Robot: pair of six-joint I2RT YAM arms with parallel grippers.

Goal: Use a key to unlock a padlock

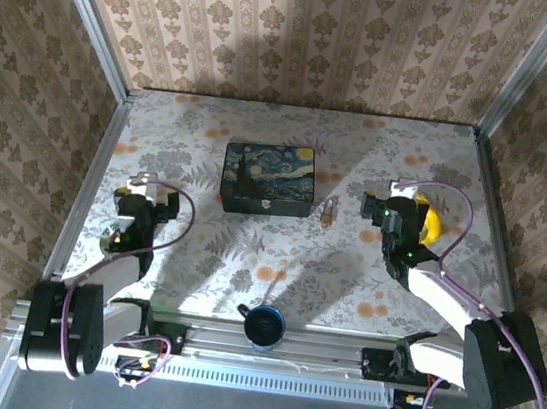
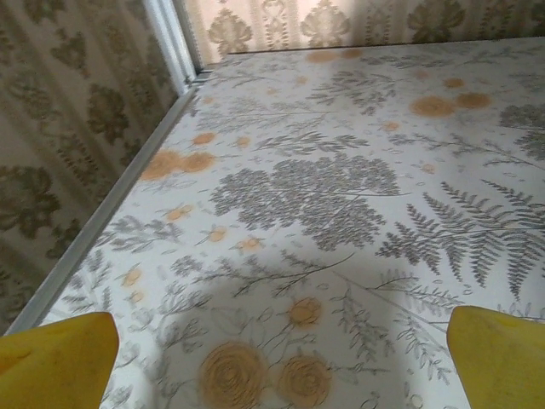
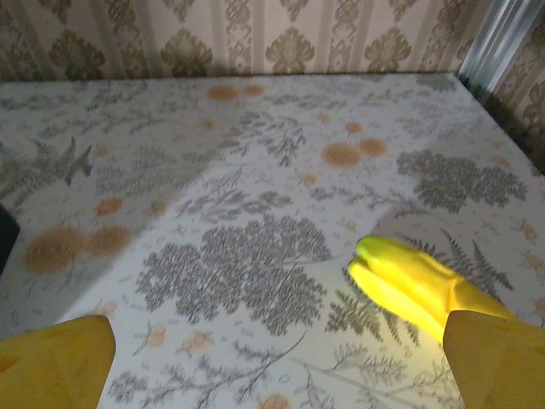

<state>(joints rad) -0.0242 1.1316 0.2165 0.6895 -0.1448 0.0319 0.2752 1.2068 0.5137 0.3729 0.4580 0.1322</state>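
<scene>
Nearer to right gripper (fingers wide, empty), on its left: padlock, beside box; far from left gripper, also wide, empty

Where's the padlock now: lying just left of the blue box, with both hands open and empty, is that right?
Not quite. The padlock lies just right of the blue box, not left of it; the top view shows this. The left hand and the right hand are open and empty.
</scene>
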